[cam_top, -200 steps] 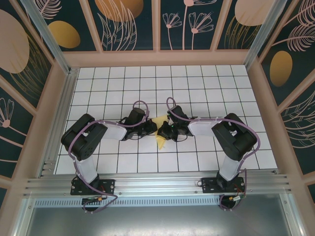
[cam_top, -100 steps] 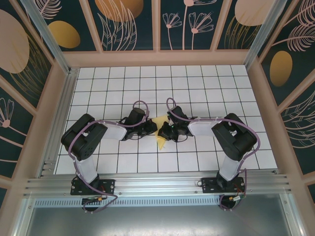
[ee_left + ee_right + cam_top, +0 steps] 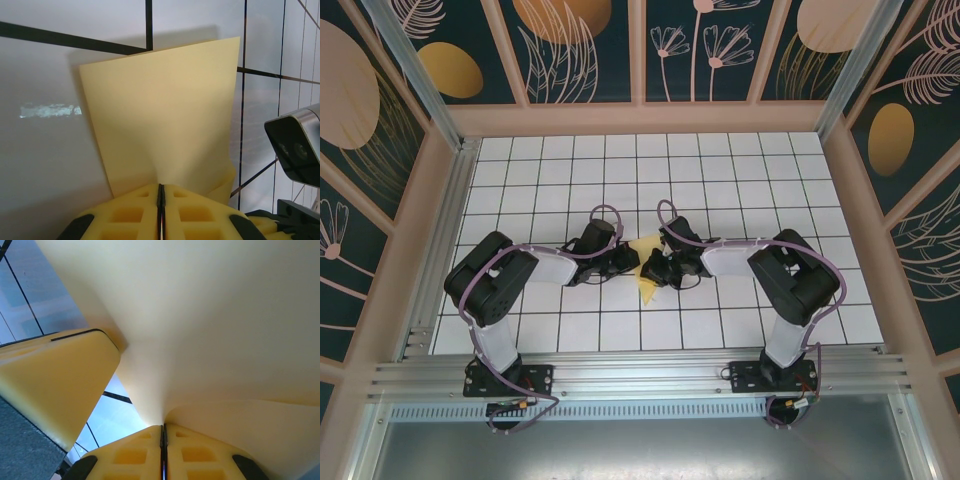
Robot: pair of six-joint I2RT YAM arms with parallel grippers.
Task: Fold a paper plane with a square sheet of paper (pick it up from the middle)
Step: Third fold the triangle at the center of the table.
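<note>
Seen from above, the left arm (image 3: pixel 520 270) lies low over the white-tiled counter (image 3: pixel 770 180) and reaches toward the middle. The left hand (image 3: pixel 629 263) touches the left side of the paper (image 3: pixel 646 287), which sits at the centre of the counter between the two hands. A pale yellow point of it sticks out toward the near edge and a smaller corner shows behind. It seems partly folded, but the hands cover its middle.

In the left wrist view, the left hand (image 3: pixel 161 189) has its yellow fingers (image 3: pixel 130 212) pressed together, pinching the near edge of the paper (image 3: pixel 165 110). From there the sheet spreads away as a broad flat flap above the tiles.

Just right of the paper, the right hand (image 3: pixel 656 268) faces the left one. In its own view, the right hand (image 3: pixel 163 430) is also pressed together, pinching a bend of the paper (image 3: pixel 215 315), which arches overhead. The right arm (image 3: pixel 790 270) stretches back to the right.
</note>
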